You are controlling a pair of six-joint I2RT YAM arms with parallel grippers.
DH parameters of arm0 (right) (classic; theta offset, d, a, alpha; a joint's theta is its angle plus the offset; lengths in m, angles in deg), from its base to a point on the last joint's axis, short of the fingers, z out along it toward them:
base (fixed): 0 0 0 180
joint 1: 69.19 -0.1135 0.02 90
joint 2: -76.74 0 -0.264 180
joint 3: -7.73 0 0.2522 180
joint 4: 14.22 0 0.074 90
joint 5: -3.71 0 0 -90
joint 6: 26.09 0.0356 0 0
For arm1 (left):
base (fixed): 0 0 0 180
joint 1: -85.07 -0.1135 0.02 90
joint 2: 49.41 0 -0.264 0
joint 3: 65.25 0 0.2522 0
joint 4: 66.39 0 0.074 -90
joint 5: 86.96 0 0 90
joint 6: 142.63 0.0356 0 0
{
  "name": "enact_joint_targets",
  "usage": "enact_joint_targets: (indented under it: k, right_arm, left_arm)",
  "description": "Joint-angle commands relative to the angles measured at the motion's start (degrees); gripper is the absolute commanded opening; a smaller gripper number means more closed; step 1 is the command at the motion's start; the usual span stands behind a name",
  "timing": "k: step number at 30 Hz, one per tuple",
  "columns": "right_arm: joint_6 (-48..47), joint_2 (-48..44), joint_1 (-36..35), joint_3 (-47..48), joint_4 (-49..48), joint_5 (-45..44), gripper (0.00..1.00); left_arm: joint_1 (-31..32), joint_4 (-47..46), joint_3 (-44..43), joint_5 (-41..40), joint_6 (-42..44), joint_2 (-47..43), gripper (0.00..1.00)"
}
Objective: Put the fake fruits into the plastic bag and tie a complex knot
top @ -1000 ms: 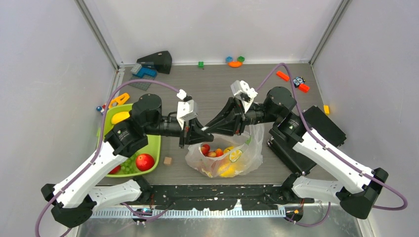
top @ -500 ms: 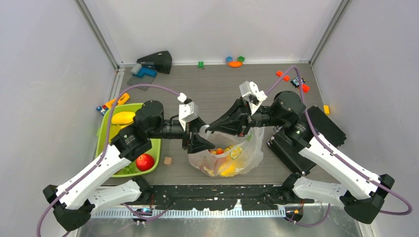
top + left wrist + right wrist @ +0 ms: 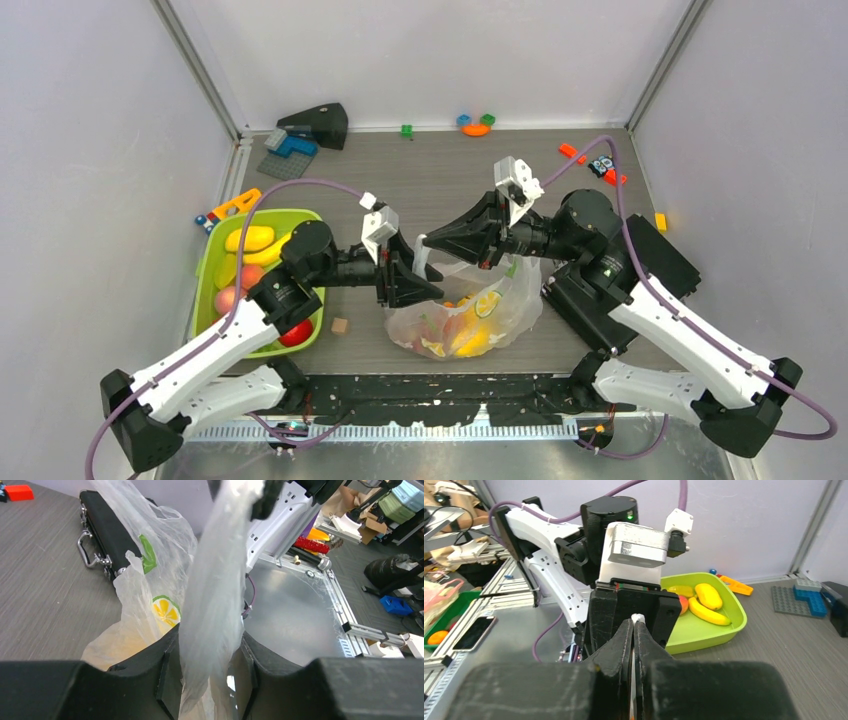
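The plastic bag sits low in the middle of the top view, between the two arms, and fake fruits show through it as yellow and red pieces. One handle loop rises from it as a twisted strip. The right gripper, just above centre in the top view, has its jaws pressed together on the strip's upper end. The left gripper stands partly open with the strip filling the gap between its fingers; whether they pinch it I cannot tell. Bananas lie in the lime-green tray, right of centre in the right wrist view
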Motion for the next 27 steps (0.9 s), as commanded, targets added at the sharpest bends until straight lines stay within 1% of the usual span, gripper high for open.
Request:
enact_joint_targets:
  k: [1,3,5,6,9,10,11,13,14,15,16,17,18,19,20,21,22,23,24,25,27]
  right_arm:
    - [-1.0,-2.0,-0.3,0.5,-1.5,-8.1,0.05]
    - [-1.1,-1.8,-0.3,0.6,-0.7,-10.0,0.05]
    - [-1.2,-1.7,-0.3,0.6,0.0,-11.9,0.05]
    - [-1.3,-1.7,-0.3,0.7,0.1,-12.7,0.05]
    - [-1.3,-1.6,-0.3,0.7,1.0,-14.4,0.05]
    - [-1.4,-1.5,-0.3,0.8,1.2,-15.4,0.05]
    - [-1.6,-1.5,-0.2,1.0,1.9,-15.9,0.05]
    - [-2.2,-1.2,-0.1,1.6,3.3,-17.8,0.07]
    - [-2.3,-1.2,0.1,1.7,3.8,-19.3,0.16]
    - [-2.6,-1.3,0.3,2.1,4.9,-20.9,0.23]
    - [-2.7,-1.3,0.7,2.3,5.8,-21.6,0.37]
    - [-3.0,-1.7,0.9,2.5,6.2,-23.0,0.44]
    - [-3.2,-2.0,1.2,2.6,6.6,-23.7,0.6]
    - [-3.7,-2.7,1.4,2.6,6.6,-25.4,0.68]
    - [-4.0,-3.1,1.6,2.6,8.1,-26.4,0.82]
    - [-4.8,-4.1,1.7,2.5,8.7,-28.6,0.87]
    - [-5.1,-4.6,1.9,2.3,9.6,-30.0,0.94]
    - [-5.8,-5.5,2.2,2.0,10.2,-33.1,0.98]
    - [-6.4,-5.9,2.2,1.7,11.7,-34.9,0.99]
    - [-6.6,-6.7,2.4,1.4,12.4,-39.4,0.99]
    - [-7.6,-8.2,2.5,0.5,14.5,-44.9,0.96]
  left_arm:
    - [-0.3,-6.3,0.6,1.0,-3.5,0.1,0.38]
    - [-0.3,-5.5,0.5,0.5,-3.3,0.3,0.37]
    - [-0.3,-4.3,0.3,0.0,-2.6,0.5,0.31]
    - [-0.3,-3.8,0.3,-0.5,-2.3,0.4,0.25]
    - [-0.3,0.6,-0.8,-5.2,-0.5,0.0,0.03]
    - [-0.5,2.8,-1.6,-7.4,0.3,-0.1,0.0]
    - [-0.8,6.6,-2.9,-9.6,0.6,-0.1,0.0]
    - [-2.3,10.0,-4.5,-13.2,-0.3,-0.2,0.0]
    - [-3.4,11.7,-5.5,-14.4,-1.2,-0.1,0.0]
    - [-4.8,13.7,-6.6,-14.9,-1.8,0.0,0.0]
    - [-6.4,15.4,-7.9,-14.8,-2.2,0.3,0.0]
    - [-8.0,17.6,-9.2,-14.7,-2.5,0.8,0.0]
    - [-10.0,19.8,-10.3,-14.1,-2.5,1.4,0.0]
    - [-11.7,21.3,-11.4,-13.2,-2.5,2.0,0.0]
    - [-13.3,23.1,-12.3,-12.2,-2.7,2.8,0.0]
    - [-15.0,24.6,-13.3,-11.2,-2.8,3.6,0.0]
    - [-16.6,26.0,-13.9,-9.9,-3.1,4.5,0.0]
    - [-17.7,27.3,-14.4,-9.0,-3.4,5.6,0.0]
    - [-18.7,27.8,-14.7,-8.6,-3.3,6.1,0.0]
    - [-19.2,27.8,-14.6,-8.6,-3.1,6.4,0.0]
    - [-19.9,26.8,-13.8,-9.0,-2.6,6.4,0.0]
